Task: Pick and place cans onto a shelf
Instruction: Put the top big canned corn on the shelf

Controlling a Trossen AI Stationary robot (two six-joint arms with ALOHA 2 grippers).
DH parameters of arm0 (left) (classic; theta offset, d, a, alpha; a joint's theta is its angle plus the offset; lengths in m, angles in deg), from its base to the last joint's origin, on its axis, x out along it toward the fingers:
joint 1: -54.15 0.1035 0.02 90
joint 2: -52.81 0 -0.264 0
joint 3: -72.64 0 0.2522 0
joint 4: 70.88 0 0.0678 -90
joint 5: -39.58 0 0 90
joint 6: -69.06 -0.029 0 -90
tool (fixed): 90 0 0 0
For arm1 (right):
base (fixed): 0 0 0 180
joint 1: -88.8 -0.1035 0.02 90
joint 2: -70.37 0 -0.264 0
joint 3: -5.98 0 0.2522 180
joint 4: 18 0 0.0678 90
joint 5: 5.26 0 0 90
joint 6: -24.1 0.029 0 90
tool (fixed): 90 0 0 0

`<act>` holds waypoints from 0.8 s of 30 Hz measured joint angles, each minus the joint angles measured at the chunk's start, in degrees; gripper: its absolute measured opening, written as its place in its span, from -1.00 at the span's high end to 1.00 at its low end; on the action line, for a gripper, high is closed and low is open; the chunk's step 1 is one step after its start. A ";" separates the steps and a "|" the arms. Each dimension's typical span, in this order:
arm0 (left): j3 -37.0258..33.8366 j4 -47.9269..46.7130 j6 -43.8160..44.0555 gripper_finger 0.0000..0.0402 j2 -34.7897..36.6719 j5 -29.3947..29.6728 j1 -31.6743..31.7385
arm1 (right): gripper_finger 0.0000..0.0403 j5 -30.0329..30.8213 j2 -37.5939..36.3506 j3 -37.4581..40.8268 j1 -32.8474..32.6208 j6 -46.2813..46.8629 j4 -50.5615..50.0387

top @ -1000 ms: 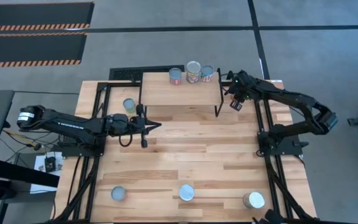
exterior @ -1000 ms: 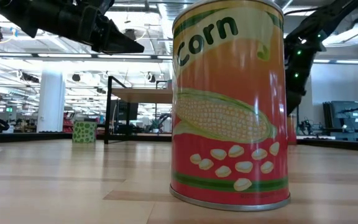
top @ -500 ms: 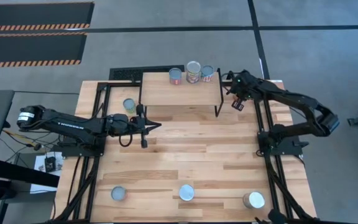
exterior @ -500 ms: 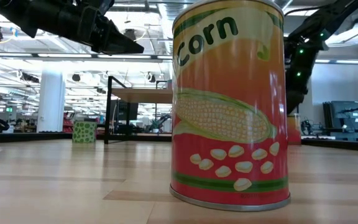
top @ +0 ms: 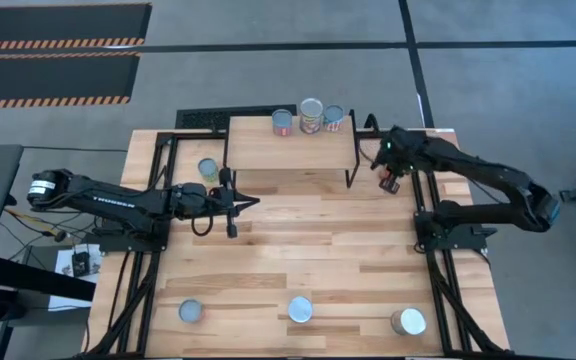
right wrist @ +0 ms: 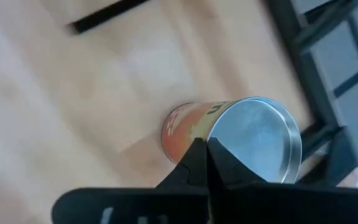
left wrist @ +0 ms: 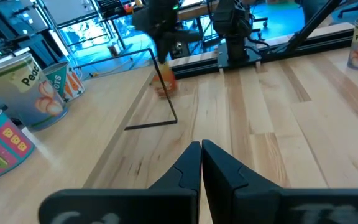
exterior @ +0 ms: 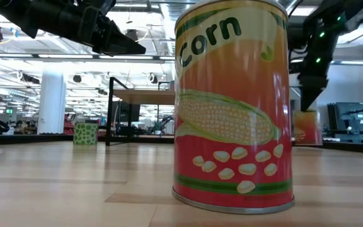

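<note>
Beside the shelf's [top: 290, 147] right legs, the right claw [top: 390, 183] hangs with fingers pressed together, gripping the rim of an orange can [right wrist: 229, 134] held above the counter [top: 308, 250]. Left claw [top: 236, 203], also closed but empty, waits mid-counter. Three cans [top: 310, 117] sit on the shelf.

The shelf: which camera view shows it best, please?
The high view: the shelf shows whole from above, with three cans along its far edge. The low view shows it far off, edge-on; the left wrist view shows only part of its top, with the cans, and a black leg.
</note>
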 joint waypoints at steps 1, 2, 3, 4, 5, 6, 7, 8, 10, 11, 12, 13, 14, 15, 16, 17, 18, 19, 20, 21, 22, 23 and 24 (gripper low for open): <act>0.00 -0.01 0.00 0.98 0.00 0.00 0.00 | 0.98 0.02 -1.02 0.00 -2.62 2.44 -1.81; 0.00 0.00 0.00 0.98 0.00 0.00 0.00 | 0.98 -0.05 -1.98 0.00 -5.66 5.11 -3.21; 0.00 -0.02 0.01 0.98 0.00 -0.01 0.00 | 0.98 -0.44 -2.76 0.00 -8.91 7.80 -4.21; 0.00 0.00 0.12 0.98 0.00 -0.02 0.00 | 0.99 -1.24 -3.51 0.00 -13.03 10.73 -4.78; 0.00 -0.02 0.21 0.98 0.00 -0.02 0.00 | 0.99 -1.70 -4.01 -0.02 -17.23 13.71 -4.81; 0.00 0.00 0.29 0.98 0.00 -0.02 0.00 | 0.99 -1.71 -4.26 -0.02 -21.86 16.66 -4.28; 0.00 -0.02 0.34 0.98 0.00 -0.08 0.00 | 0.99 -1.74 -4.30 -0.04 -26.48 19.32 -3.31; 0.00 -0.02 0.36 0.98 0.00 -0.40 0.00 | 0.99 -1.70 -4.19 -0.04 -30.99 21.67 -1.89; 0.00 -0.02 0.38 0.99 0.00 -1.00 0.00 | 0.99 -1.58 -2.87 -0.13 -39.61 25.75 2.67; 0.00 -0.03 0.42 0.99 0.00 -1.27 0.00 | 0.99 -1.52 -1.93 -0.13 -43.33 27.45 5.41; 0.00 -0.04 0.74 0.99 0.00 -1.74 0.00 | 0.99 -1.47 -0.84 -0.13 -46.60 28.85 7.80; 0.00 -0.04 1.00 0.99 0.00 -1.98 0.00 | 0.99 -1.30 0.60 -0.14 -49.45 29.77 10.55; 0.00 -0.10 1.21 0.99 0.00 -2.07 0.00 | 0.99 -1.02 2.42 -0.38 -51.78 30.36 13.54; 0.00 -0.24 1.23 0.99 0.00 -2.16 0.00 | 0.99 -0.07 4.54 -1.04 -53.66 30.60 16.02; 0.00 -0.33 1.25 0.99 0.00 -2.26 -0.02 | 0.99 1.35 6.77 -1.96 -55.03 30.48 17.60; 0.00 -0.33 1.25 1.00 0.00 -2.41 -0.01 | 0.99 2.30 9.29 -3.32 -55.86 29.56 19.01; 0.00 -0.38 1.25 1.00 0.00 -2.40 -0.02 | 0.99 2.70 11.80 -5.02 -56.32 28.30 20.30; 0.00 -0.40 1.25 1.00 0.00 -2.42 -0.02 | 0.99 3.05 14.36 -6.93 -56.45 26.61 21.12; 0.00 -0.41 1.25 1.00 0.00 -2.40 -0.02 | 0.99 3.41 17.03 -9.14 -56.32 24.51 21.26; 0.00 -0.50 1.25 1.00 0.00 -2.40 -0.02 | 0.99 3.46 19.49 -11.36 -55.97 22.25 21.23; 0.00 -0.72 1.25 1.00 0.00 -2.40 -0.02 | 0.99 3.45 22.17 -13.83 -55.34 19.91 21.21; 0.00 -0.81 1.25 1.00 -0.01 -2.40 -0.04 | 0.99 3.44 24.70 -16.27 -54.60 17.42 21.26; 0.00 -0.81 1.25 1.00 -0.02 -2.42 -0.10 | 0.99 3.45 26.98 -18.49 -53.83 14.82 21.18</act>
